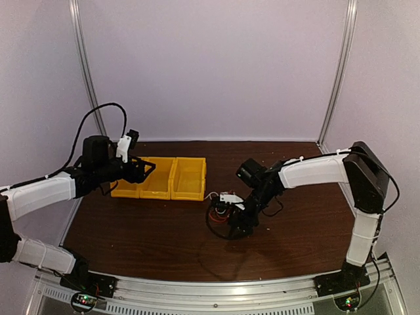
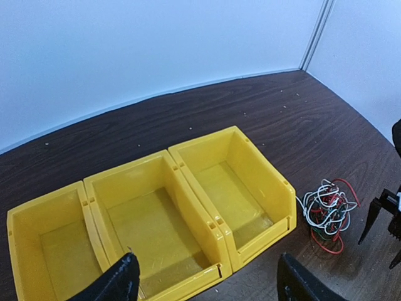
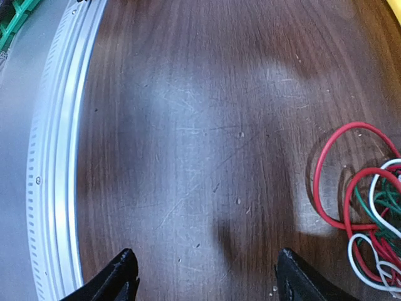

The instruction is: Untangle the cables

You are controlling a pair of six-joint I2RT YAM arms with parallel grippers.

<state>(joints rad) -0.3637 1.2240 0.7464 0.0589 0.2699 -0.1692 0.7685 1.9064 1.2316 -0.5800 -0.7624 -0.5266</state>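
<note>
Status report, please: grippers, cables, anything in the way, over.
Left gripper open, empty, above the yellow bins. Right gripper open, empty, low beside the cables. Cables tangled in one bundle on the table. Nothing blocking them.

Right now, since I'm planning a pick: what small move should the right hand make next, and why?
Probably slide the right hand sideways toward the cables before closing. Its jaws stand open over bare table, and the red, white and green tangle lies beside them, outside the gap.
</note>
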